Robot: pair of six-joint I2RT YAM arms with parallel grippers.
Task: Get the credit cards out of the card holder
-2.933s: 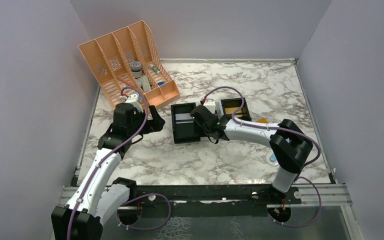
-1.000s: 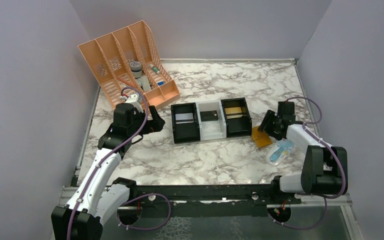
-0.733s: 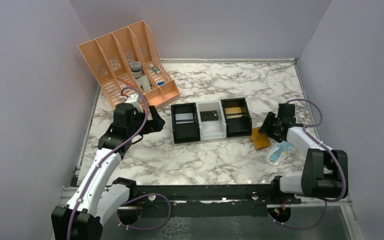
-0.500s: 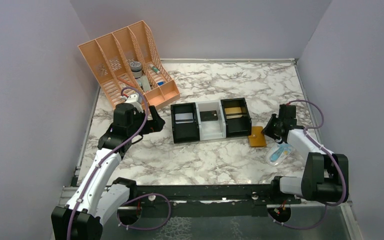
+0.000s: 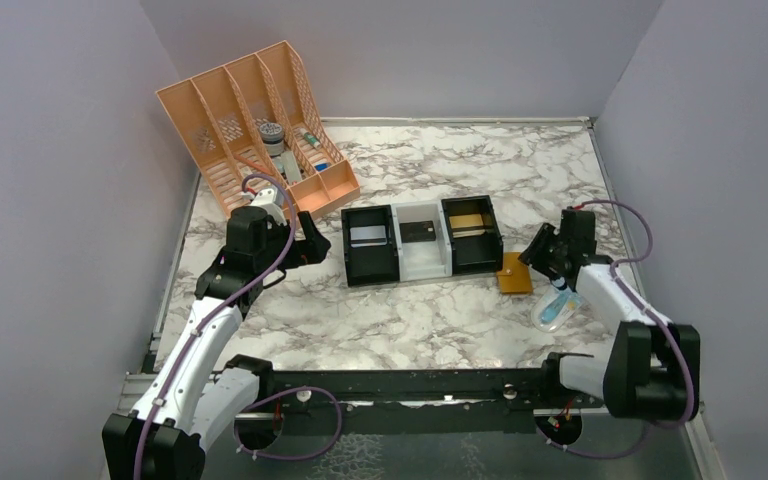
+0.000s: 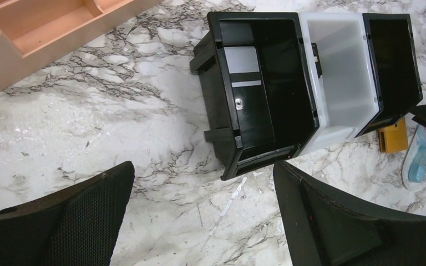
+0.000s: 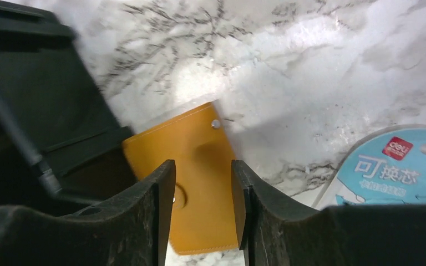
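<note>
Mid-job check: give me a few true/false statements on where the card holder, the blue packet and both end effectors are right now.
1. The card holder lies closed on the marble table beside the right black bin. True.
2. The left end effector is shut on a card. False: it is open and empty.
3. The blue packet rests on top of the card holder. False: it lies on the table beside it.
4. The right end effector is over the card holder. True.

card holder's inside hidden, packet cropped
</note>
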